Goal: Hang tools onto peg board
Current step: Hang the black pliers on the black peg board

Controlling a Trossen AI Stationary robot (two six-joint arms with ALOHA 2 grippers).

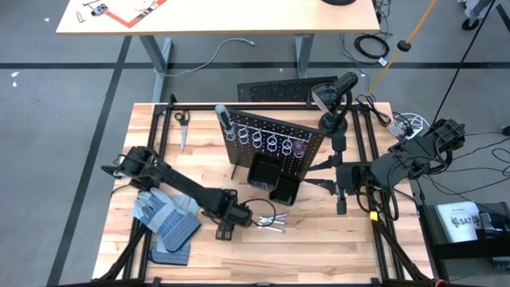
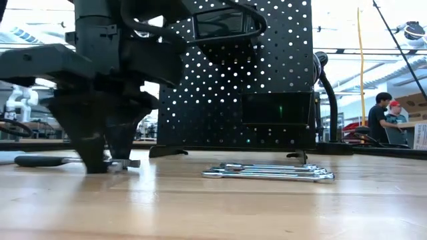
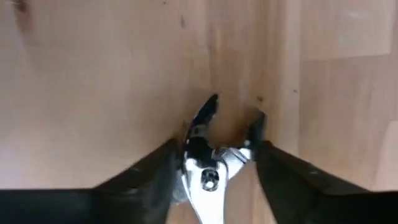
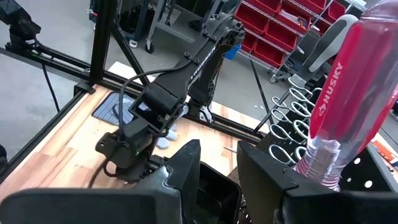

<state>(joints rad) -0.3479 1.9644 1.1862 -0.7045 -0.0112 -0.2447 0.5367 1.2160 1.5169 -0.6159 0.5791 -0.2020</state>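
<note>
Black-and-silver pliers (image 3: pixel 208 171) lie flat on the wooden table, their jaws apart, in front of the upright black peg board (image 1: pixel 275 147). My left gripper (image 3: pixel 214 149) points straight down over them and is closing on their head. Their black handle (image 2: pixel 40 161) sticks out sideways along the table. Silver wrenches (image 2: pixel 267 172) lie in a bundle right beside them. A red-handled screwdriver (image 4: pixel 345 93) hangs in one of the board's silver rings. My right gripper (image 4: pixel 217 165) is held high to the right of the board, open, with nothing between its fingers. My left gripper has the pliers' head near the pivot (image 3: pixel 211 177) between its two fingers (image 3: pixel 165 171), which come from above, pointing down, one on each side. The pliers lie flat on the table, their open jaws (image 3: pixel 205 109) reaching out past the fingertips.
Blue-grey work gloves (image 1: pixel 163 215) lie at the near left, beside my left arm. Scissors (image 1: pixel 182 119) lie at the far left. A black bin (image 1: pixel 267 171) is mounted on the board's front. A camera stand (image 1: pixel 339 119) rises to the right of the board.
</note>
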